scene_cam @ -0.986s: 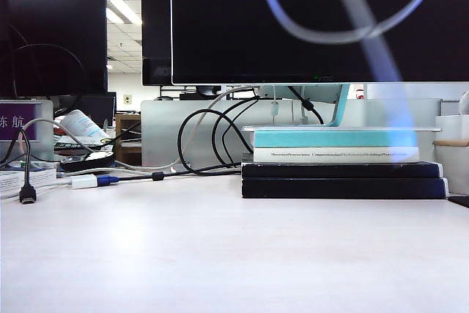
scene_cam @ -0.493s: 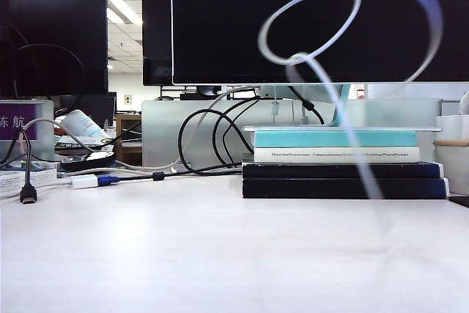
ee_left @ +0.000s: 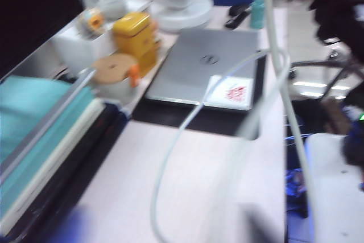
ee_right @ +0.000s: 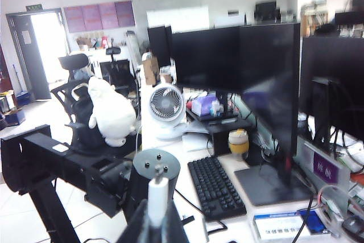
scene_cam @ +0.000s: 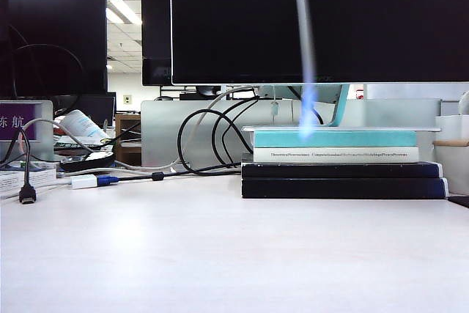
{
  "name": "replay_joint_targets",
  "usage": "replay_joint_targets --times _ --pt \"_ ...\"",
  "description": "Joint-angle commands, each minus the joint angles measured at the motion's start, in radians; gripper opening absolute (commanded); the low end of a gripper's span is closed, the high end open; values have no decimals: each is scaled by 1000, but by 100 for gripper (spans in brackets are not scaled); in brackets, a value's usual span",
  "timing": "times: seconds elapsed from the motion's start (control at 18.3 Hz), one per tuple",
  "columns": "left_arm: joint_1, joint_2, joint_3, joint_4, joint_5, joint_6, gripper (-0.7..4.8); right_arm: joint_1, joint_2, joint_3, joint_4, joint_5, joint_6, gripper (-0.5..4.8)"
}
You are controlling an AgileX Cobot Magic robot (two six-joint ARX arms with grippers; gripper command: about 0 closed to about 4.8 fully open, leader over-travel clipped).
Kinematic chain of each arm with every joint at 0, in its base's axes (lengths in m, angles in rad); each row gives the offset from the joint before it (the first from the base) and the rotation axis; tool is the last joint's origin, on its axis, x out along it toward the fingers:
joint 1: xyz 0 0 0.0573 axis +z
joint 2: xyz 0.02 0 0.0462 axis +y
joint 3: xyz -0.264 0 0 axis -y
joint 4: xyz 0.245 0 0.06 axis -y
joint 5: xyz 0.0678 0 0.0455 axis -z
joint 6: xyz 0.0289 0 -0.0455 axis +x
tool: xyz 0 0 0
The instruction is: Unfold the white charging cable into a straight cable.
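The white charging cable (scene_cam: pixel 302 49) hangs blurred in front of the monitor as one vertical strand, with the bottom of a loop near the view's upper edge. Neither gripper shows in the exterior view. In the left wrist view the cable (ee_left: pixel 196 109) curves loosely above the table. My left gripper (ee_left: pixel 164 227) is open, its blurred fingertips (ee_left: pixel 259 226) far apart, and a slack strand passes between them without being pinched. In the right wrist view my right gripper (ee_right: pixel 158 229) is shut on the cable's white connector end (ee_right: pixel 157 197), which sticks out upright from between the dark fingers.
A stack of books (scene_cam: pixel 337 163) lies at the table's back right below a large monitor (scene_cam: pixel 315 20). Black cables (scene_cam: pixel 212 137) and a white adapter with a blue plug (scene_cam: pixel 88 180) are at the back left. A laptop (ee_left: pixel 199 66), a yellow tin (ee_left: pixel 136 35) and a keyboard (ee_right: pixel 216 189) lie beyond.
The cable's loop has risen almost out of the top of the exterior view. Its hanging strand has swung from the right to a straight vertical line near the middle.
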Motion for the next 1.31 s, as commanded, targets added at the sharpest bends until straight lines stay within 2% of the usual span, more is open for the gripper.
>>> replay_joint_targets --times 0.05,0.22,0.33,0.38,0.66,0.71,0.77,0.82,0.99,1.04,1.15,1.2,1.31 --pt "0 -2 3 40 52 -11 -5 1 -4 5 18 -6 30 -5" --pt "0 -2 3 47 64 -17 -5 1 -4 5 17 -24 30 -5" --pt "0 -2 3 224 67 -91 -5 1 -4 4 -48 -25 27 -5" --pt "0 -2 3 267 68 -107 -5 1 -2 4 -77 -25 24 -5" --pt "-1 -5 3 334 113 -116 -5 1 26 2 -217 -24 -21 -5" --pt "-1 -19 3 372 124 -124 -5 1 41 1 -388 -23 -119 -5" --pt "-1 -32 3 382 129 -127 -5 1 41 -7 -480 -16 -205 -5" --pt "-1 -42 5 387 129 -127 -5 1 41 -15 -546 3 -272 -5" --pt "0 -75 31 372 138 -130 -5 1 42 -16 -696 150 -422 6" --pt "-1 -76 40 364 144 -130 -5 1 42 -16 -688 151 -423 75" --pt "0 -74 41 360 152 -130 -5 1 41 -15 -676 130 -423 268" --pt "0 -74 41 349 144 -129 -5 1 40 -14 -661 105 -420 344" --pt "0 -74 40 339 137 -125 -5 1 39 -9 -628 107 -417 408"
